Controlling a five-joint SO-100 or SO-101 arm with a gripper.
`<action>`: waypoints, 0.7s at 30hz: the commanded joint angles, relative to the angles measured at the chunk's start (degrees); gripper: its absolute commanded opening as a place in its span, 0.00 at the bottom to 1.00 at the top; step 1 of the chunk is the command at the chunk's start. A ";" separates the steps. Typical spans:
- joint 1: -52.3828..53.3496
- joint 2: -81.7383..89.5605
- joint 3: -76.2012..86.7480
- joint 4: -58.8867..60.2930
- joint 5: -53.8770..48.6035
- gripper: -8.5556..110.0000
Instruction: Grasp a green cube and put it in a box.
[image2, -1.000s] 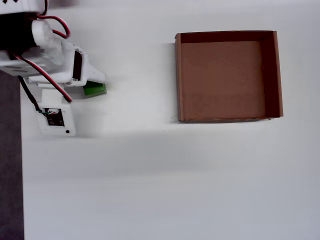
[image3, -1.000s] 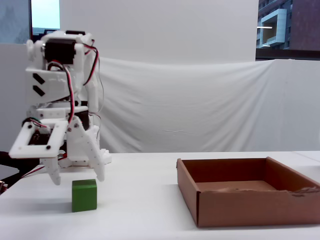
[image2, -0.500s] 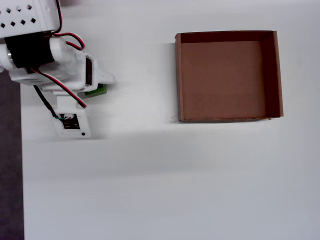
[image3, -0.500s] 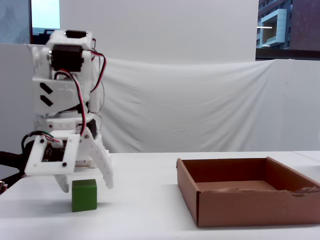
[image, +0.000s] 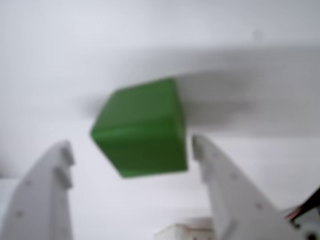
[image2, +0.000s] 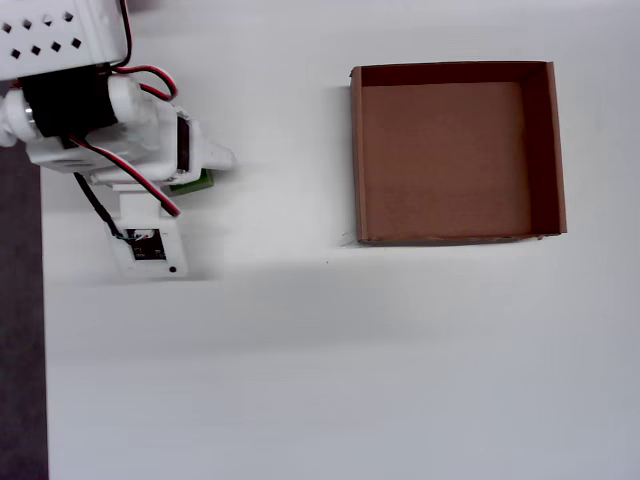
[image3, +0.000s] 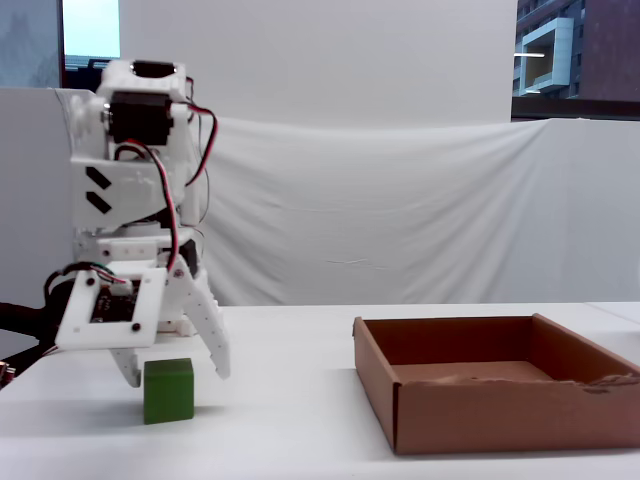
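- Since half a second ago we see the arm eased slightly right and lower over the cube; the cube and box have not moved.
- Far left, fixed view: the white arm (image3: 135, 200) stands tall, red and black wires looping down its side.
- Below it, the gripper (image3: 172, 372) hangs with its two fingers spread, released, one on each side of the green cube (image3: 168, 390).
- Wrist view: the cube (image: 141, 128) sits between the fingertips, nearer the right finger (image: 225, 185); we cannot tell whether it touches. Picture blurred.
- Overhead view: only a sliver of cube (image2: 194, 182) shows under the arm; it rests on the white table (image2: 300, 350).
- Right: the box (image3: 480, 415) sits well apart from the cube, its floor bare.
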 joint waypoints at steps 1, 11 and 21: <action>-0.26 1.49 -1.41 -0.53 -0.35 0.33; -0.44 2.81 -1.05 0.09 -0.26 0.29; -0.70 4.04 0.09 -0.18 -0.26 0.26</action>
